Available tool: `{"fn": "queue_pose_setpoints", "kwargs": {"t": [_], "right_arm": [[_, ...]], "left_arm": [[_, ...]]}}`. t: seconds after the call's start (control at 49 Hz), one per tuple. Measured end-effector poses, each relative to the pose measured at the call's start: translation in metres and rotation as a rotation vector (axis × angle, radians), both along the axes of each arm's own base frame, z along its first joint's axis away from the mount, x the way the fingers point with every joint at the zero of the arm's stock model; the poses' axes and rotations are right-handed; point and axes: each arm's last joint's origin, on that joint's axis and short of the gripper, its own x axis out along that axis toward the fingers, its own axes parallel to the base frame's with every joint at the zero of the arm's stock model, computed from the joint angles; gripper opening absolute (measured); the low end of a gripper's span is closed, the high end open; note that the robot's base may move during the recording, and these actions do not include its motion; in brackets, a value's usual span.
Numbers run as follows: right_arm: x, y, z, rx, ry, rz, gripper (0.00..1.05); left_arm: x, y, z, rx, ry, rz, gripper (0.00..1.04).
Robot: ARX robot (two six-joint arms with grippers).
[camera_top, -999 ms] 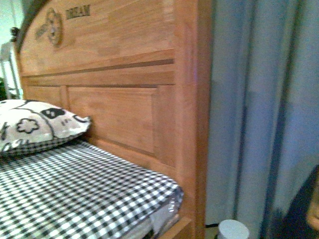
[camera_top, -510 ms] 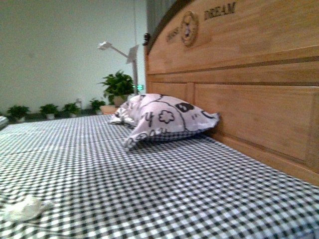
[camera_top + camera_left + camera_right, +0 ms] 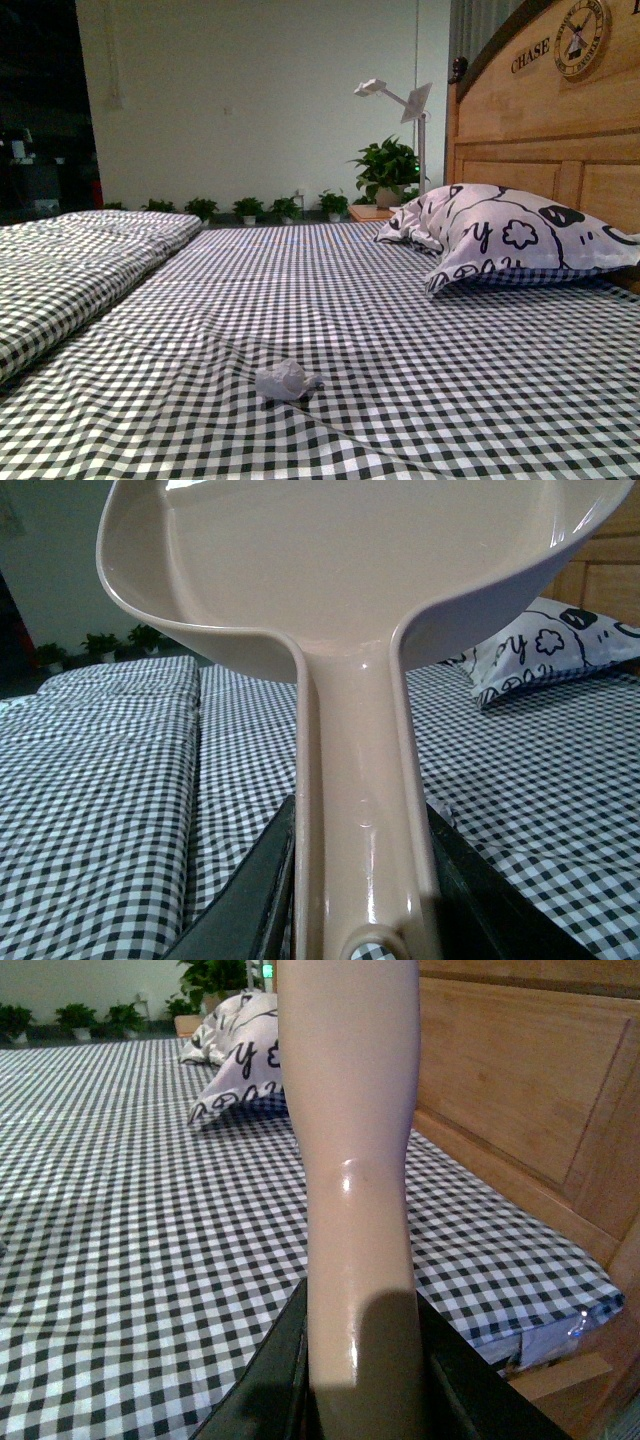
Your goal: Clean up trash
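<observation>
Bedding [image 3: 70, 250] in black-and-white check, heaped along the left of the bed [image 3: 420, 400]. Just right of that, near the front and about mid-width, trash [image 3: 285, 380]: one small crumpled ball of white paper, alone on the sheet beside a shallow wrinkle, touching nothing else. Further right and well back, pillow [image 3: 520, 235] with black cartoon print, leaning at the headboard [image 3: 560, 120]; lamp [image 3: 395, 95] and plants [image 3: 385, 170] beyond. No arm in the front view.

Left pincer [image 3: 365, 910] clamped on the handle of a beige dustpan [image 3: 330, 570], dark jaws pressed to both sides, pan apparently raised clear of the sheet. Right pincer [image 3: 360, 1390] likewise closed around a beige handle [image 3: 350, 1140]; head of that tool out of frame, its kind not to be told. Headboard close on that side.

Judged stage: both tools in hand, paper not yet reached.

Risks from here:
- Light ball skidding or rolling ahead of the pan lip on a soft, giving sheet.
- Lip snagging the wrinkle and dragging cloth instead of scooping.
- Too brisk a sweep flicking the paper past the pan or off the bed.
- Smooth, glossy handles twisting in the jaws under side load.
- Right arm clipping the headboard on its way across.
</observation>
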Motion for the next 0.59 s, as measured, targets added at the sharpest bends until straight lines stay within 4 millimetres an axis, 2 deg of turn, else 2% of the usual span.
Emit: {"fn": "queue_pose_setpoints", "kwargs": {"t": [0.143, 0.224, 0.306, 0.489, 0.591], "right_arm": [[0.0, -0.001, 0.0, 0.003, -0.003, -0.011, 0.21], [-0.001, -0.001, 0.001, 0.006, -0.007, -0.011, 0.21], [-0.001, -0.001, 0.0, 0.004, -0.005, -0.007, 0.21], [-0.001, -0.001, 0.001, 0.005, -0.006, -0.01, 0.21], [-0.001, -0.001, 0.001, 0.005, -0.006, -0.01, 0.21]], "left_arm": [[0.001, 0.0, -0.001, 0.001, 0.016, -0.019, 0.29], [0.0, 0.002, 0.004, -0.023, 0.233, -0.063, 0.29], [0.004, 0.011, -0.006, -0.029, 0.386, -0.081, 0.29], [0.037, 0.039, -0.012, 0.163, 0.332, -0.091, 0.29], [0.064, 0.052, -0.021, 0.316, 0.281, -0.128, 0.29]]}}
